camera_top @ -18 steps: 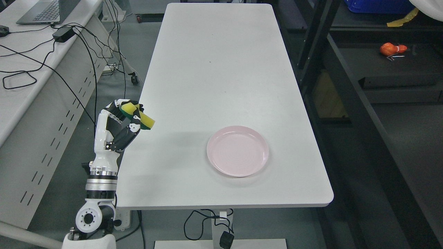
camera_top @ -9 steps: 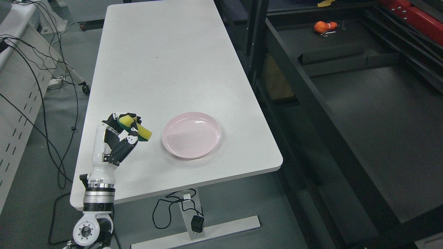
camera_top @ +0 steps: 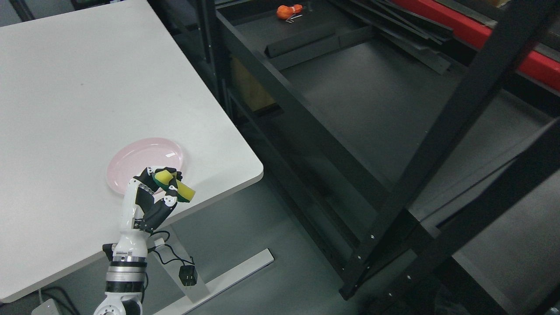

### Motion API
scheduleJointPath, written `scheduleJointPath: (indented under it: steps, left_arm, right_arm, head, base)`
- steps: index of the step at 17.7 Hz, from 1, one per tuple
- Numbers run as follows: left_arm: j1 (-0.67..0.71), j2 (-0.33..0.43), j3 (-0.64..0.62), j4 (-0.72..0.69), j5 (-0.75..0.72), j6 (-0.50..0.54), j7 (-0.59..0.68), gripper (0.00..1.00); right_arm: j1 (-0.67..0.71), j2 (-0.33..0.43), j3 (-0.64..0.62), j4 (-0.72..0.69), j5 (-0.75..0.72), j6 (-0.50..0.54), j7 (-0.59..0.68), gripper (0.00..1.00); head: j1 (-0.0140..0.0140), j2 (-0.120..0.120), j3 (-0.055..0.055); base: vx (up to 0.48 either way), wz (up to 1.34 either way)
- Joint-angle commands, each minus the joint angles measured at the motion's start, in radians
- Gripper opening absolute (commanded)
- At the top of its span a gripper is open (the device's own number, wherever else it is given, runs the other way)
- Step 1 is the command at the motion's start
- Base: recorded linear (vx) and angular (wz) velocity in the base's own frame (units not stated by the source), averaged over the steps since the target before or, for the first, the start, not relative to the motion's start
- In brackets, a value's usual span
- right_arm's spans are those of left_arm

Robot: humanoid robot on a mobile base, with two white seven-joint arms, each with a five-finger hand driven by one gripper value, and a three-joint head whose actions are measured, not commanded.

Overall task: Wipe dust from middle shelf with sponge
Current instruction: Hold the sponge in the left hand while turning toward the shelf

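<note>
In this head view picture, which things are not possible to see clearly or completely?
- Pink plate: its near edge is hidden behind the left hand and the sponge.
- Sponge: partly covered by the fingers gripping it.
- White table: cut off by the left and top edges.
- Orange object on the black shelf: too small to identify.
- Dust on the shelf: not discernible.
- Right hand: out of view.
</note>
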Motion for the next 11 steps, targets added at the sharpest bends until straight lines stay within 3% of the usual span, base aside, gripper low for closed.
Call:
scheduleJointPath:
  steps: [1,11]
  left_arm:
    - [0.044,0.017,-0.050,-0.037,0.000,-0.026,-0.002,0.01]
    - [0.096,0.017,-0.155,-0.040,0.001,-0.061,-0.011,0.01]
  right_arm:
    - [-0.001,-0.017,0.000,-0.017,0.000,0.001,0.000,1.00]
    - [-0.001,-0.017,0.000,-0.017,0.000,0.001,0.000,1.00]
  head:
    - [0.0000,0.000,0.000]
    - [0.0000,0.000,0.000]
  base:
    - [-0.188,-0.77]
    - [-0.144,-0.57]
